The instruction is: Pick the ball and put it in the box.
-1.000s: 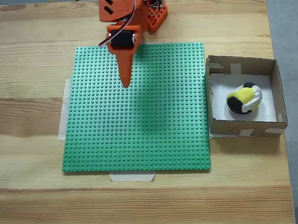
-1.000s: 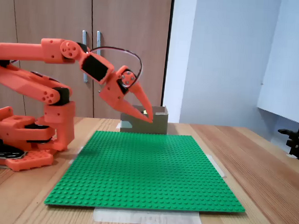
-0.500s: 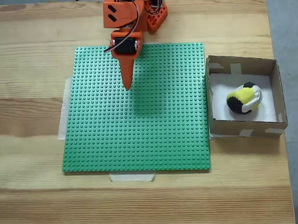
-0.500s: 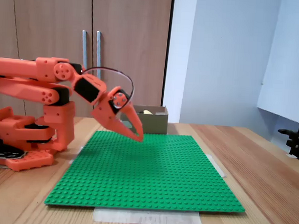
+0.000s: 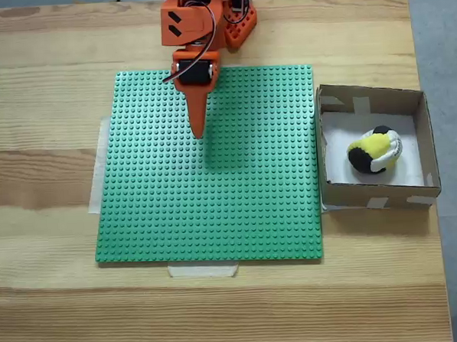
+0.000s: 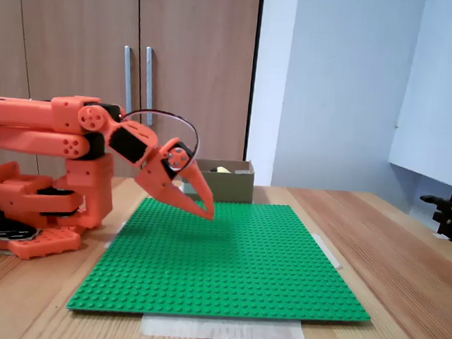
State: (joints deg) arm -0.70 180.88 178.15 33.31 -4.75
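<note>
**One ball, one box, one empty gripper**

We saw the gripper (image 5: 198, 133) with its jaws together, holding nothing, poised above the green studded plate (image 5: 216, 218) near its far edge. The single ball (image 5: 374, 150) lay inside the one box (image 5: 370, 97) at the table's (image 5: 53, 188) right edge.

Both fixed views are bright and evenly lit, soft daylight-like light with no glare. A faint, diffuse shadow of the arm falls on the green studded plate (image 5: 214, 187) just below the jaws. The box (image 5: 372, 98) walls cast mild shade on its white floor. Focus is sharp throughout, with little edge distortion.
</note>
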